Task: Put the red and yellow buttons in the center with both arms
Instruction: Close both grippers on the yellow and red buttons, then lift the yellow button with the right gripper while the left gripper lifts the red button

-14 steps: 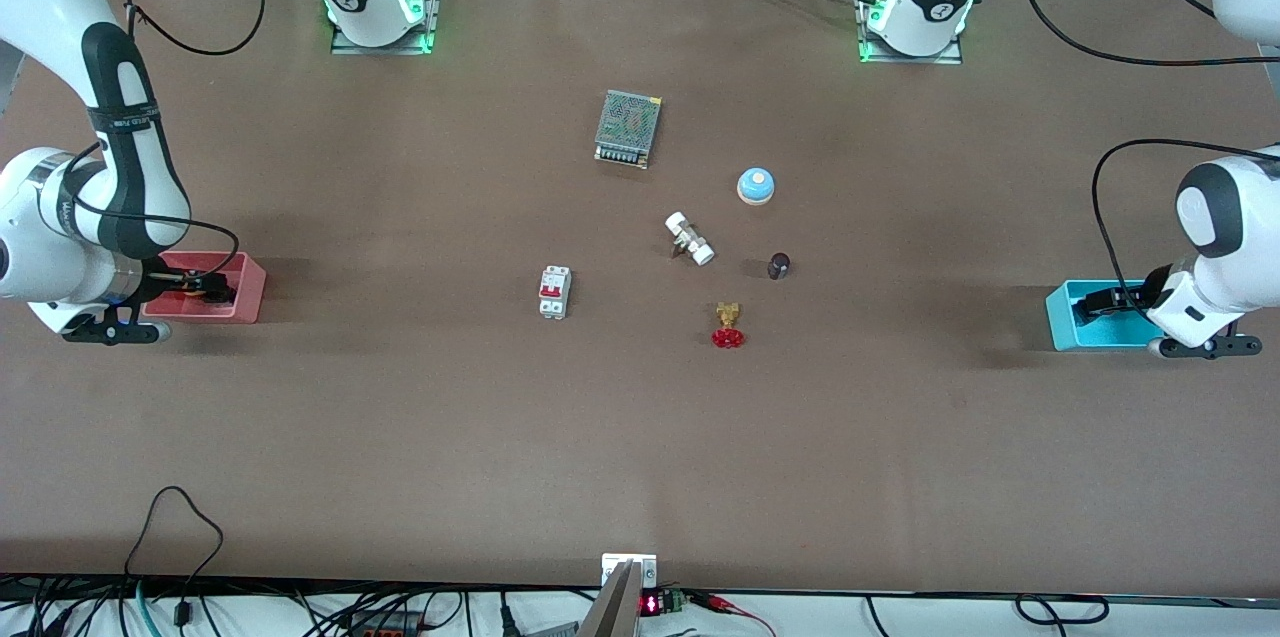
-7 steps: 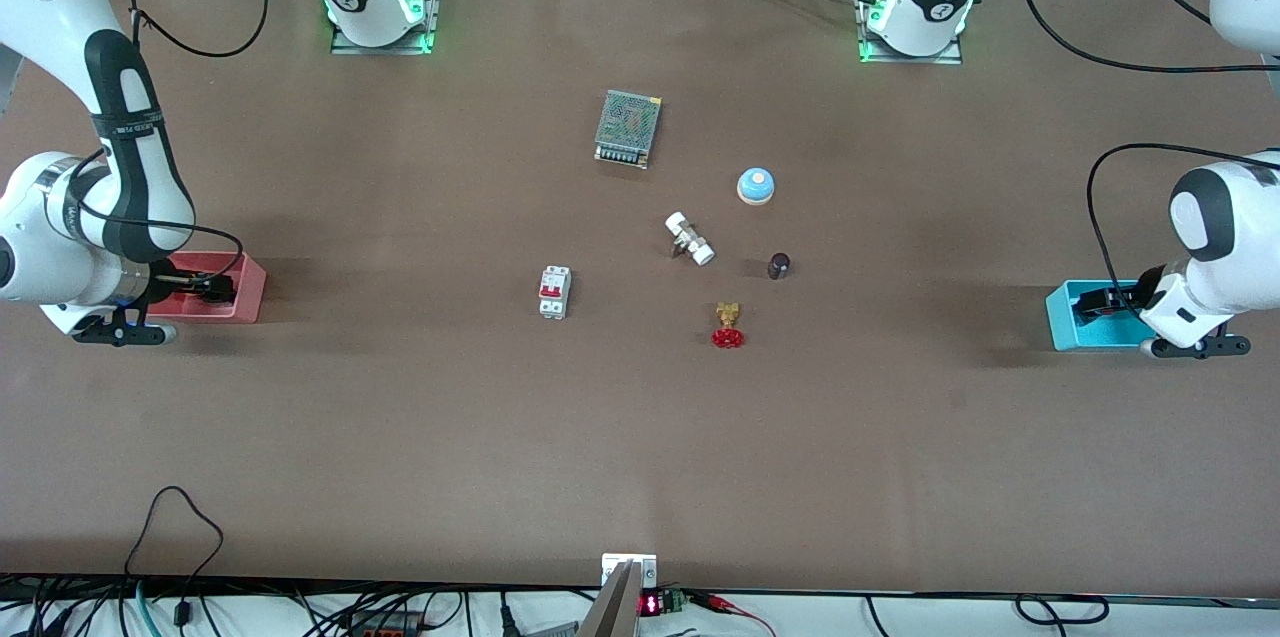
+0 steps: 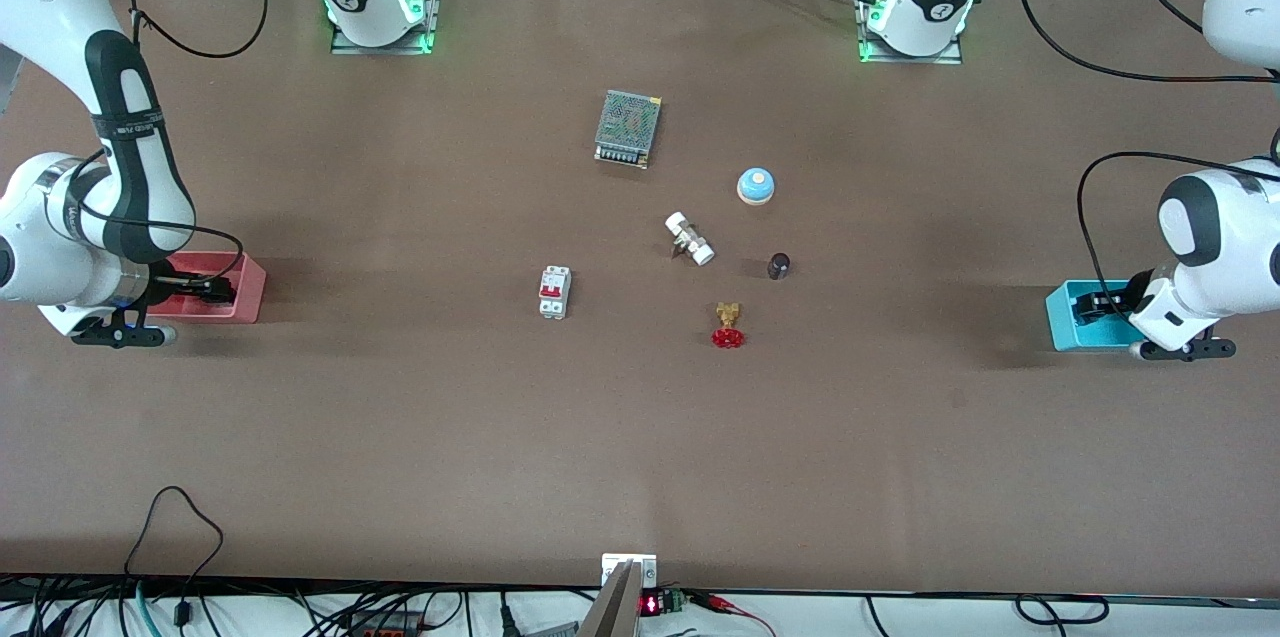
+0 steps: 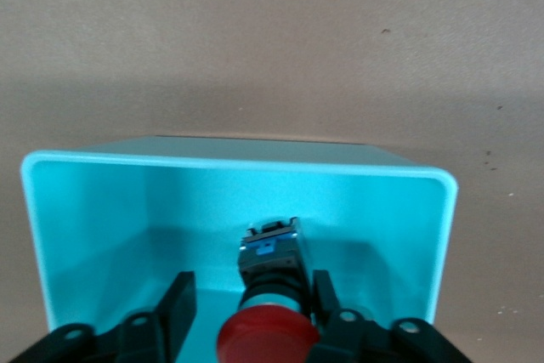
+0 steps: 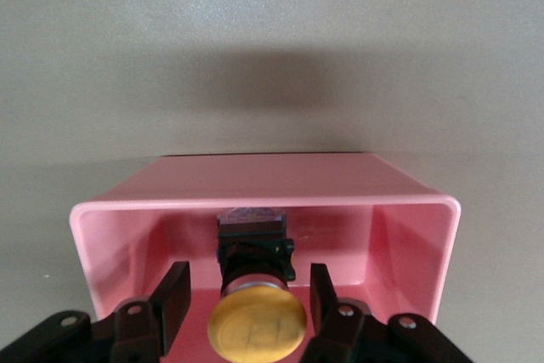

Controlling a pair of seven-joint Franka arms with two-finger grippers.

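- Red button [image 4: 265, 342] lies in blue bin [image 4: 85, 210], between left gripper [image 4: 252, 303] fingers: one touches it, the other stands off; grip state I can't tell.
- Yellow button [image 5: 257, 322] lies in pink bin [image 5: 408, 227], between right gripper [image 5: 246, 295] fingers, small gaps both sides, not clamped.

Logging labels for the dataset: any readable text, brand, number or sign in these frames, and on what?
None can be read.
Red display at the table's near edge: lit digits, too small.
Circuit breaker: markings too small.
Power supply: no legible label.
Arm bases: round logo, too blurred.
Red button and yellow button: caps blank; blue tag on the red one's body unreadable.
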